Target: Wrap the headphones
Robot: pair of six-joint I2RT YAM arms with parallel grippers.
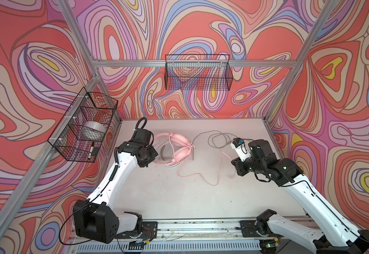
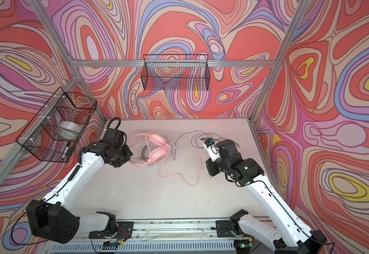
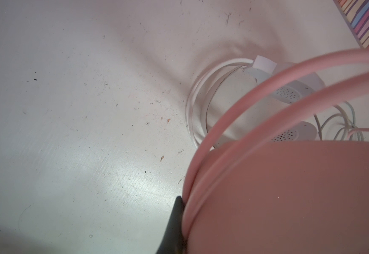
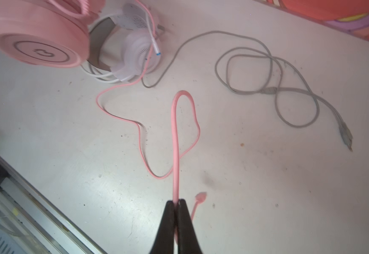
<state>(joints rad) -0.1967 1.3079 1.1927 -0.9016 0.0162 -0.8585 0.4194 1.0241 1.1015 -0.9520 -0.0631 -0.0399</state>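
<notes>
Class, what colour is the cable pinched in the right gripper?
Pale pink; the right wrist view shows the cable best, clamped in the right gripper.

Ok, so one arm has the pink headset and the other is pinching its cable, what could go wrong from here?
The pink cable runs across the white headset, so winding it may drag that headset along. The right gripper pinches only a thin cable near its plug, which could slip out. The pink headset, held by its band in the left gripper, overlaps the white one and might snag it if lifted.
</notes>
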